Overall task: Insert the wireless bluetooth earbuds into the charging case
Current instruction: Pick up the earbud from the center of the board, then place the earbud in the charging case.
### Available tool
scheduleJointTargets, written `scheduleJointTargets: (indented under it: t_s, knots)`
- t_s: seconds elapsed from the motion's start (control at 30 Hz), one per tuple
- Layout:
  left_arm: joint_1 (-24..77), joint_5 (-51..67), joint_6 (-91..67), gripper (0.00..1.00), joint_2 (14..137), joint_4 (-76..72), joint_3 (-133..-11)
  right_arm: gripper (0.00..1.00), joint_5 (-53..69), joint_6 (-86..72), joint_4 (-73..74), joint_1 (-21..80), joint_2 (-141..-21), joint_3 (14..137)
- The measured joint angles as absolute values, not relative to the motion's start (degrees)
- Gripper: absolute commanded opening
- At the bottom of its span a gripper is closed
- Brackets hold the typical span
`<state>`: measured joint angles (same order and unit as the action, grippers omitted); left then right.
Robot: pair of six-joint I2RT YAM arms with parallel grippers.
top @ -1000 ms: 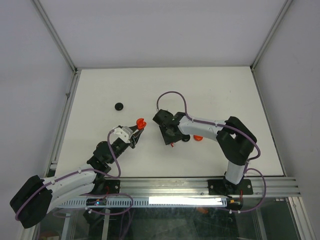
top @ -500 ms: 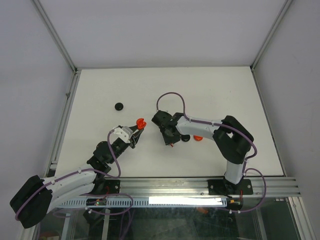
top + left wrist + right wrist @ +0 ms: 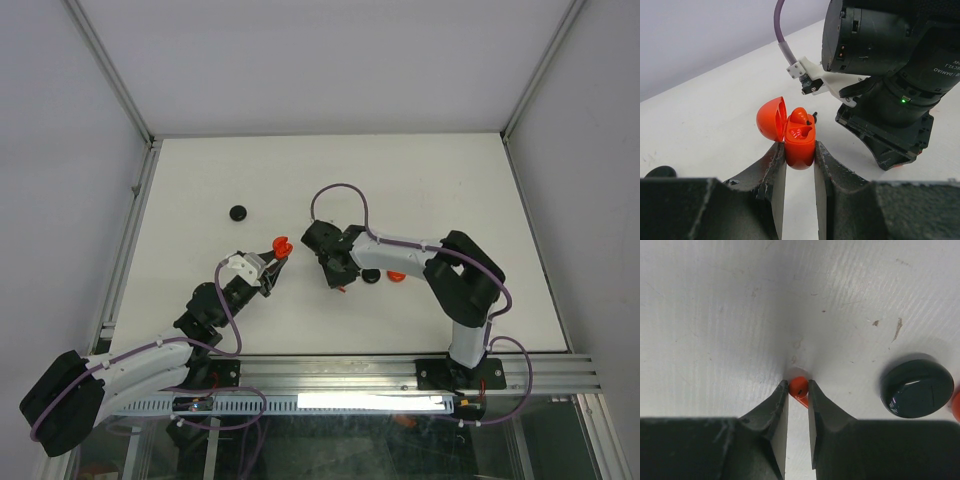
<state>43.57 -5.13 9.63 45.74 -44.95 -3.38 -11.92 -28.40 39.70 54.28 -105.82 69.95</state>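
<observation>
My left gripper [image 3: 276, 256] is shut on the open red charging case [image 3: 282, 244], held above the table. In the left wrist view the case [image 3: 800, 145] sits between my fingertips with its lid [image 3: 771, 119] swung open to the left. One red earbud [image 3: 799, 115] sits in a slot of the case. My right gripper [image 3: 341, 284] points down at the table just right of the case. In the right wrist view its fingertips are closed on a small red earbud [image 3: 799, 387] that rests on the white surface. The black earbuds are not in view.
A round black disc [image 3: 917, 388] lies right of my right gripper, with a red piece [image 3: 957, 406] at the frame edge. From above they show as a black disc [image 3: 372, 277] and a red one [image 3: 396, 275]. Another black disc [image 3: 238, 213] lies at the far left.
My right gripper has shifted slightly to the left over the table. My left arm and the case have not moved.
</observation>
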Motion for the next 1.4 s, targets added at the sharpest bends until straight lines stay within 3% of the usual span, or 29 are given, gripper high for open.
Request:
scheduleJointTargets:
  t_s: [0.3, 0.8, 1.4]
  knots:
    - [43.57, -5.1, 8.34, 0.0, 44.84, -46.33, -2.74, 0.07, -11.49, -27.99, 35.29, 54.3, -100.73, 65.45]
    - [43.57, -1.08, 4.82, 0.0, 46.28, -56.75, -1.96, 0.04, -10.63, -26.68, 20.08, 54.3, -70.89, 57.95]
    - [43.57, 9.96, 3.27, 0.0, 48.77, -62.67, -4.05, 0.03, 5.74, -24.53, -9.06, 54.3, -61.23, 49.1]
